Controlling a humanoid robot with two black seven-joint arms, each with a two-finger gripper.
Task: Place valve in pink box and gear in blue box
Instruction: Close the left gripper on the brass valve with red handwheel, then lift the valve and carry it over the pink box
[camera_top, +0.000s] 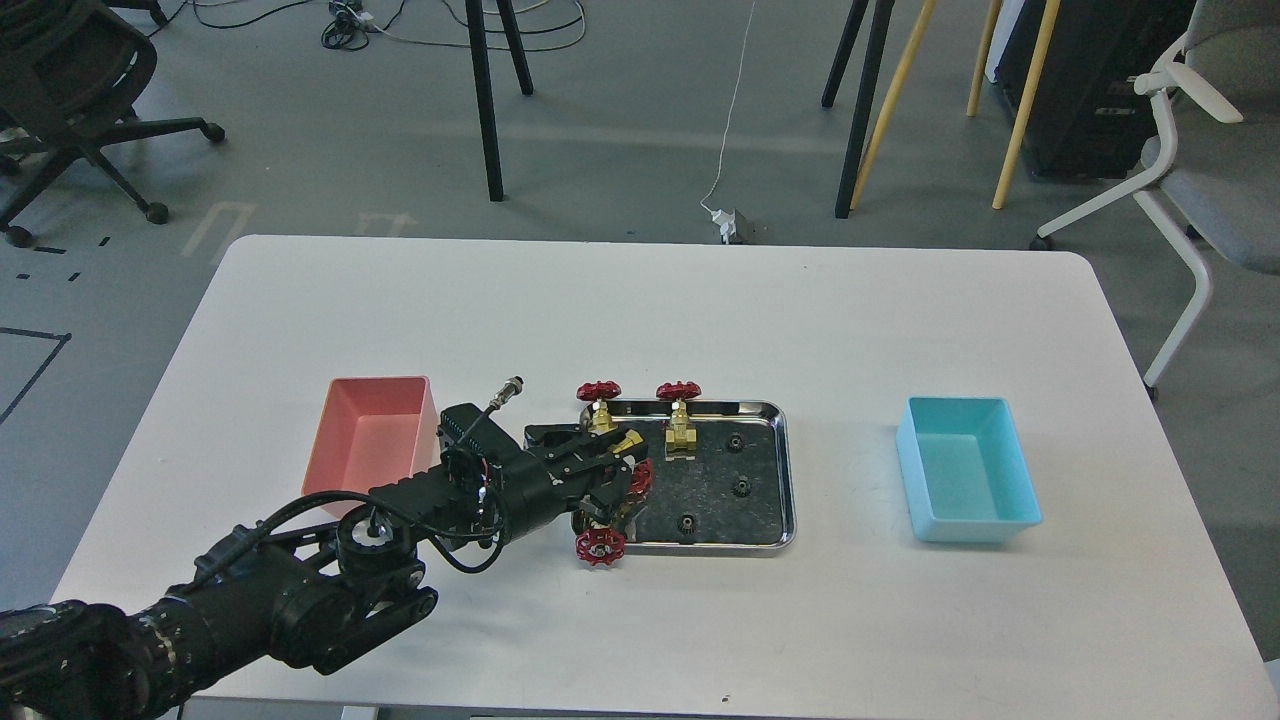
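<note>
My left gripper (612, 462) reaches over the left end of the steel tray (789, 480), its fingers closed around a brass valve (629, 441) whose red handwheel (641, 476) sticks out to the right. The valve stays low in the tray. Three more valves stand there: two at the back (600, 400) (680, 425) and one at the front left corner (599, 545). Three black gears (735, 441) (741, 487) (686, 522) lie in the tray's right half. The pink box (370, 445) is left of the gripper and the blue box (965, 468) far right; both are empty.
The white table (640, 300) carries the boxes and tray in one row. My left forearm (300, 600) crosses the front left of the table, just in front of the pink box. Chairs and stand legs are on the floor beyond the table.
</note>
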